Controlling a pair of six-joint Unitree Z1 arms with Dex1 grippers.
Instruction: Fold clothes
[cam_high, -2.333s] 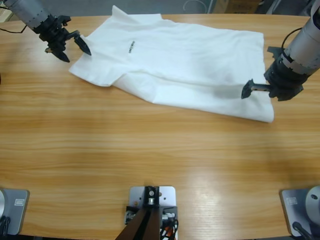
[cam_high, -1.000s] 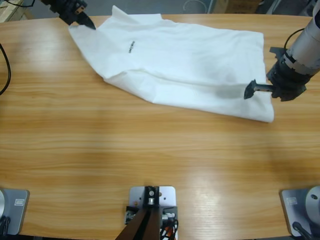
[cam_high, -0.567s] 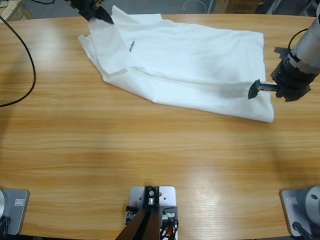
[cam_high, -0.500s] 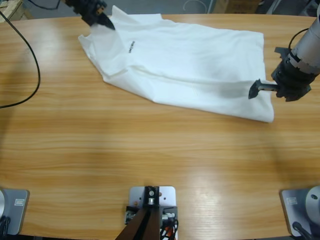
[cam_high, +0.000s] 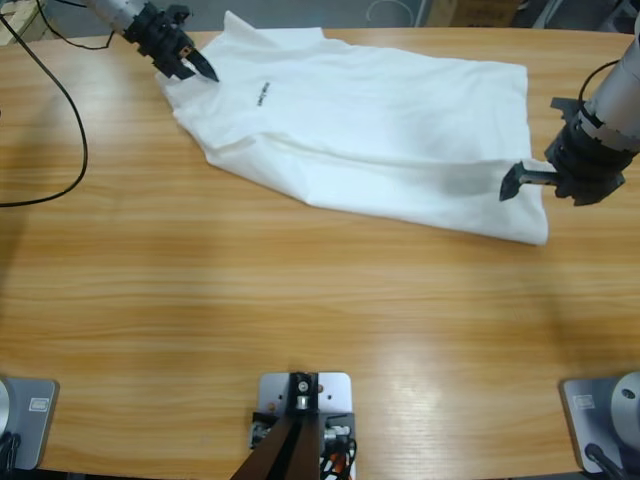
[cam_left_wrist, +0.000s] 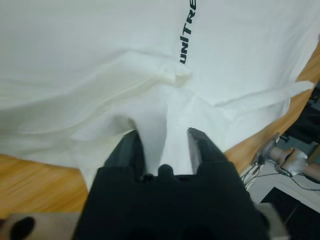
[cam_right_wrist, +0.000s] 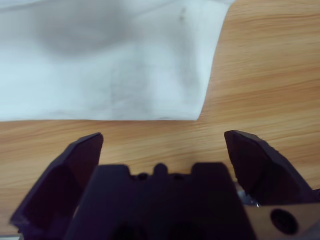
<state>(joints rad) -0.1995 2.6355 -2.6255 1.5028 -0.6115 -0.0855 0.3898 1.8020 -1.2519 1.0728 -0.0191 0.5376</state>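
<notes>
White T-shirt (cam_high: 380, 130) on table (cam_high: 300, 310); left end effector (cam_high: 200, 72) pinching sleeve.

White short-sleeved T-shirt (cam_high: 370, 130): plain cotton, small dark chest logo reading "UNITRE…" in left wrist view. Lies spread on far half of bench, collar end toward left, hem toward right. Left sleeve area bunched and folded inward, cloth pinched and raised there. Soft wrinkles; near right corner flat.

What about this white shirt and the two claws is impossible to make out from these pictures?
- T-shirt: its underside lies hidden against the table in every view.
- Logo: cut off by the left wrist view's top edge; too small to read in the high view.
- Right gripper: the high view shows only one jaw.
</notes>
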